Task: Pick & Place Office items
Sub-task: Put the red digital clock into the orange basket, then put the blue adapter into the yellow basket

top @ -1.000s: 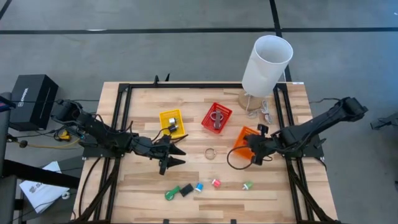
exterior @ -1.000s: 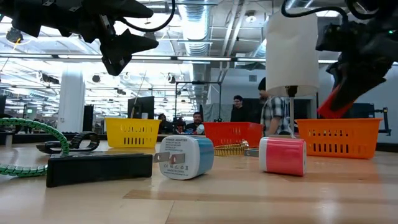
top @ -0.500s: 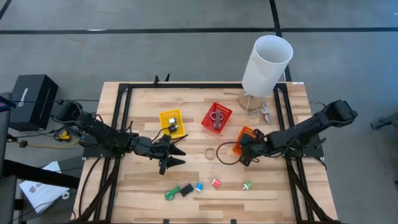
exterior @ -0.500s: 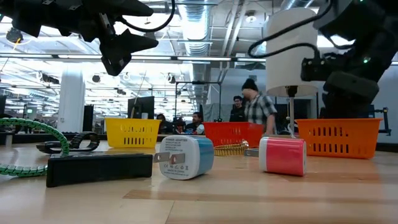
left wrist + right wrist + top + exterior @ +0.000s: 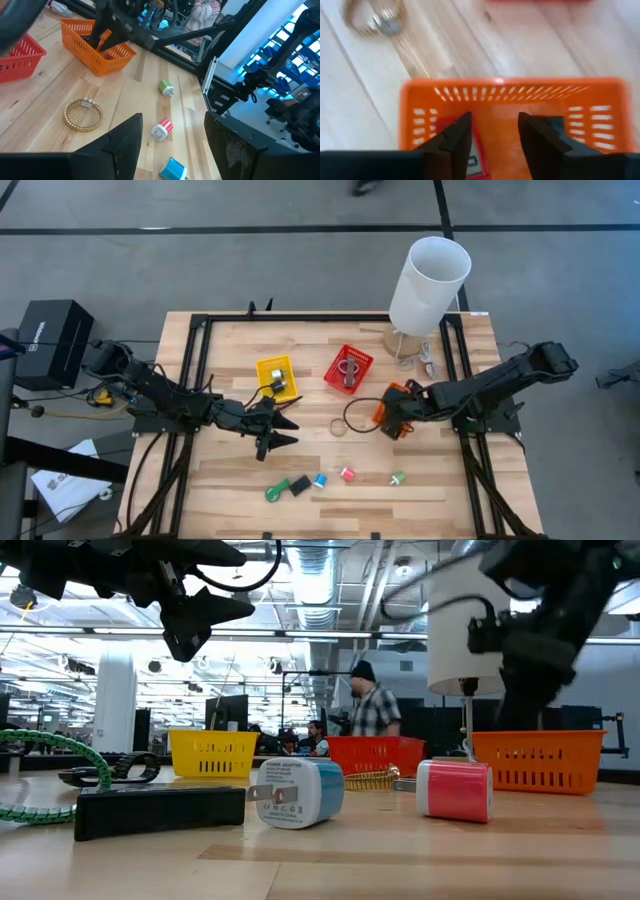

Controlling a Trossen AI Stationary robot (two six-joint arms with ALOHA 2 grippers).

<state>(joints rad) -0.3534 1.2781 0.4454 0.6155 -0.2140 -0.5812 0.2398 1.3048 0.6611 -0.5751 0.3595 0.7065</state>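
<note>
Five small office items lie in a row at the lower centre of the high view: a green cable [image 5: 274, 491], a black block [image 5: 299, 484], a blue charger [image 5: 320, 480], a pink charger [image 5: 347, 474], a green plug [image 5: 398, 478]. A gold wristwatch [image 5: 338, 426] sits mid-bench. My right gripper [image 5: 492, 137] hangs over the orange bin [image 5: 392, 401], jaws spread, empty. My left gripper [image 5: 281, 431] hovers left of centre, jaws parted. The chargers look light, rigid and smooth; I'd pinch their flat sides.
</note>
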